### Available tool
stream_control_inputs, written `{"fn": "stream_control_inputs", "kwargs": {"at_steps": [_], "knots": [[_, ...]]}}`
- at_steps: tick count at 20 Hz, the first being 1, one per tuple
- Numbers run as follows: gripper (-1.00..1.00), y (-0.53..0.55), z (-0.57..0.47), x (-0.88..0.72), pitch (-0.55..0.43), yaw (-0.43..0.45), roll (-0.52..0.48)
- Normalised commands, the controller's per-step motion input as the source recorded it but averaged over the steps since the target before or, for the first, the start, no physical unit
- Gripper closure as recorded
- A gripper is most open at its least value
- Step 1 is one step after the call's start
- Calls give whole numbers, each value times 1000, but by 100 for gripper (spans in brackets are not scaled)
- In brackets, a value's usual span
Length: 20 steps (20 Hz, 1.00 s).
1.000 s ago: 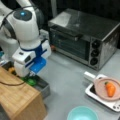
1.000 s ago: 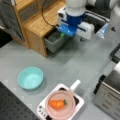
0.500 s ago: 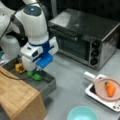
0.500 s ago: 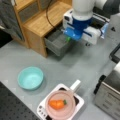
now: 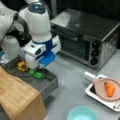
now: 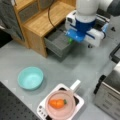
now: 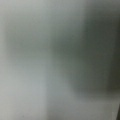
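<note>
The drawer (image 5: 43,83) stands pulled out of the wooden cabinet (image 5: 17,100), and you have the gripper (image 5: 37,68) low over its open end, close above a green vegetable (image 5: 37,74) lying inside; a yellow pepper (image 5: 22,66) sits in the drawer just beside that. In a front view the gripper (image 6: 75,40) hangs over the drawer (image 6: 58,43) with a bit of green showing under it. The fingers stand fully open, but you cannot tell whether they touch the vegetable. Well away from the drawer, a carrot (image 6: 57,103) lies in a pink pan (image 6: 53,111), a teal bowl (image 6: 30,78) stands on the table, and a toaster oven (image 5: 85,37) stands behind.
</note>
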Motion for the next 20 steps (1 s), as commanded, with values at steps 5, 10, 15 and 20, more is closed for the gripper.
{"fn": "stream_control_inputs", "kwargs": {"at_steps": [5,10,15,20], "knots": [[-100,-239,-65,56,-79,41,57],[-100,-404,-4,103,-34,146,31],[-100,-324,51,164,23,150,-20],[-100,-145,132,201,91,125,-59]]}}
